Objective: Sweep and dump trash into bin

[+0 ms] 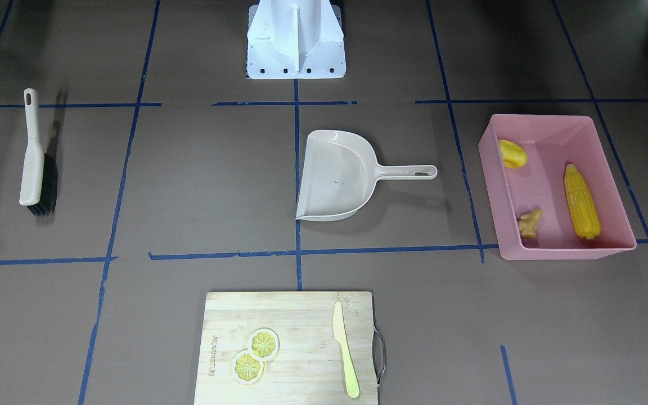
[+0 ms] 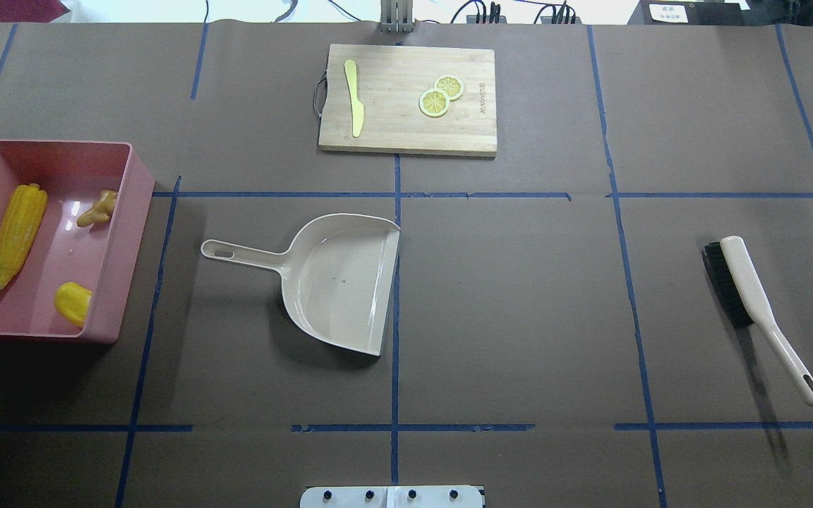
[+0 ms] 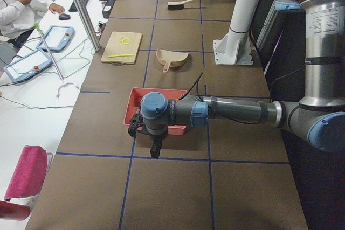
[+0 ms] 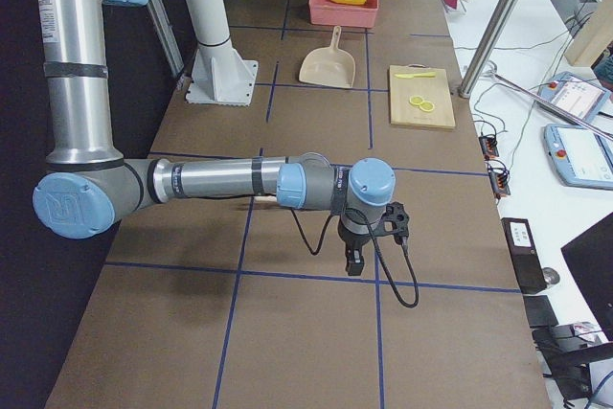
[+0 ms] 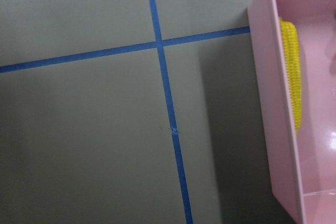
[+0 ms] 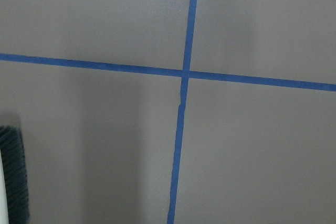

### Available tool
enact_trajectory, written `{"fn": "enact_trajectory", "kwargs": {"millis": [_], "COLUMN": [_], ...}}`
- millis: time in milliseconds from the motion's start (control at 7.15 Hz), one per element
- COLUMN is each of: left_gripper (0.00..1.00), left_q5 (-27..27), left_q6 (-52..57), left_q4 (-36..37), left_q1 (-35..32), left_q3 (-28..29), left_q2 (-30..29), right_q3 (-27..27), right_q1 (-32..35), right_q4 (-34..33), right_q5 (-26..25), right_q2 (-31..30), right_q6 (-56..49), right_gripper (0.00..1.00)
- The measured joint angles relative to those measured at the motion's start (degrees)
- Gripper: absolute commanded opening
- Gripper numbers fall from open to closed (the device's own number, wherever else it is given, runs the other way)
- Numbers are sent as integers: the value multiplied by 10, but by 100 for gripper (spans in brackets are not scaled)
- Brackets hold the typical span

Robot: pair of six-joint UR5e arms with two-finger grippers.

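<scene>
The pink bin (image 1: 543, 118) (image 2: 126, 233) stands at the robot's left end of the table. In it lie the corn cob (image 1: 581, 201) (image 2: 18, 234), the yellow potato-like lump (image 1: 512, 153) (image 2: 73, 302) and the tan ginger root (image 1: 529, 222) (image 2: 98, 209). The left wrist view shows the bin's wall (image 5: 268, 103) and the corn (image 5: 292, 72). My left gripper (image 3: 156, 152) hangs over the table just outside the bin; my right gripper (image 4: 352, 263) hangs over the table at the far right end. I cannot tell whether either gripper is open or shut.
The beige dustpan (image 1: 338, 177) (image 2: 339, 282) lies empty at the table's middle. The brush (image 1: 36, 160) (image 2: 745, 286) lies on the robot's right side; its bristles (image 6: 13, 177) show in the right wrist view. A wooden cutting board (image 2: 406, 127) with two lemon slices and a knife sits at the far edge.
</scene>
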Motion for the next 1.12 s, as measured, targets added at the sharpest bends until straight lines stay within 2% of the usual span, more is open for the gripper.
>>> {"fn": "enact_trajectory", "kwargs": {"millis": [1119], "left_gripper": [100], "left_q5": [0], "left_q6": [1], "left_q4": [-4], "left_q1": [1], "left_q3": [6], "left_q2": [-33], "right_q3": [-26], "right_q1": [-1], "right_q4": [41], "right_q5": [9], "right_q2": [1], "right_q6": [4], "right_gripper": [100]}}
